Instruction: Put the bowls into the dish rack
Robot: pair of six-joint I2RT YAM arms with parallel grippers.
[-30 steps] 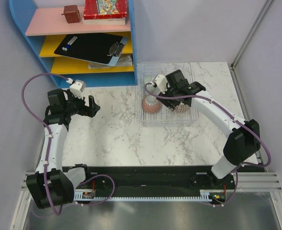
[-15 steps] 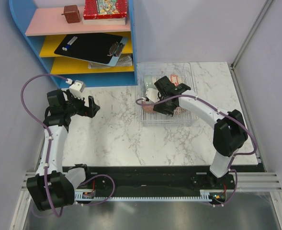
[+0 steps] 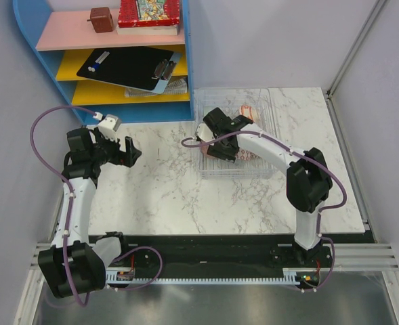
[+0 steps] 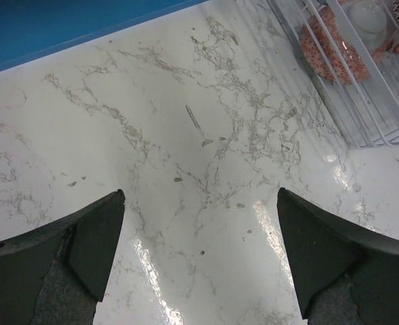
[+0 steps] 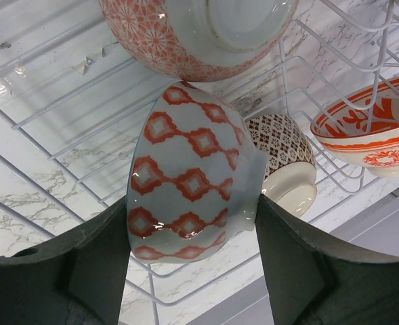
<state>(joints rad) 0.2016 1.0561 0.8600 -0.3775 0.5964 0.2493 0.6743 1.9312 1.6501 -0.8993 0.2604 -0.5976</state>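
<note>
Four bowls [image 5: 199, 34] at one dish rack [image 3: 267, 101], one clamped in right hand [image 5: 192, 227].

Right gripper [image 5: 192, 233] carried its bowl [image 5: 185, 169] nearer, leftward within the dish rack [image 3: 253, 173]

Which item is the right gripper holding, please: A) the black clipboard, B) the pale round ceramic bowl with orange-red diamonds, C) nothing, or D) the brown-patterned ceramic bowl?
B: the right wrist view shows the right gripper closed on the pale round ceramic bowl with orange-red diamonds.
</note>
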